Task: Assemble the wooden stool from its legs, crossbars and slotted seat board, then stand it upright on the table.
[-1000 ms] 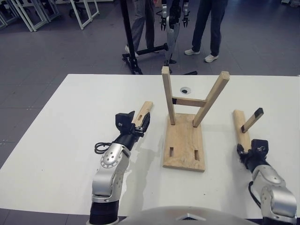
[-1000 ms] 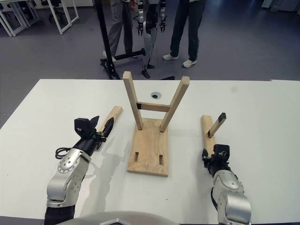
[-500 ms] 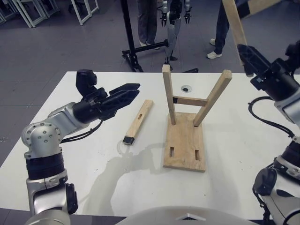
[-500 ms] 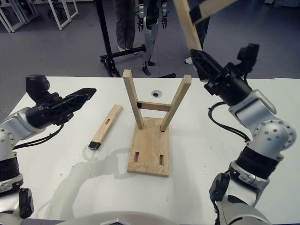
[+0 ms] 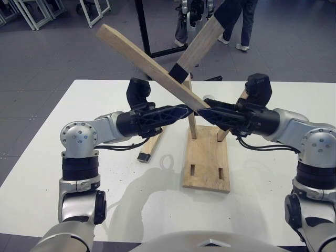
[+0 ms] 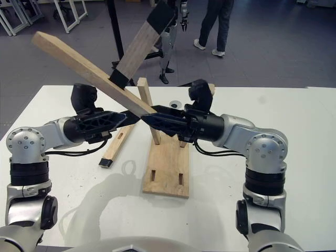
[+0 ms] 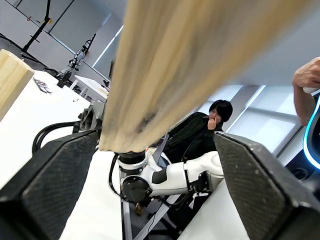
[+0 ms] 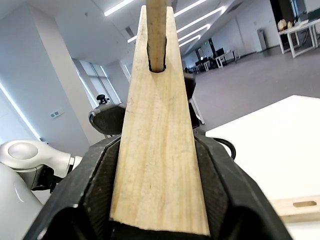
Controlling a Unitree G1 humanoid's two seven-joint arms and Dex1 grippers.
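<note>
Table (image 5: 52, 173): leg (image 5: 142, 60) in right end effector (image 5: 207, 107)

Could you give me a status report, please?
Right end effector shut on leg, aloft. Left end effector open beside its gripped end. Seat board below; spare leg on table.

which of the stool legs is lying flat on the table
The loose leg left of the seat board. The two upright legs stand in the board; the fourth leg is held in the air by the right tool.
</note>
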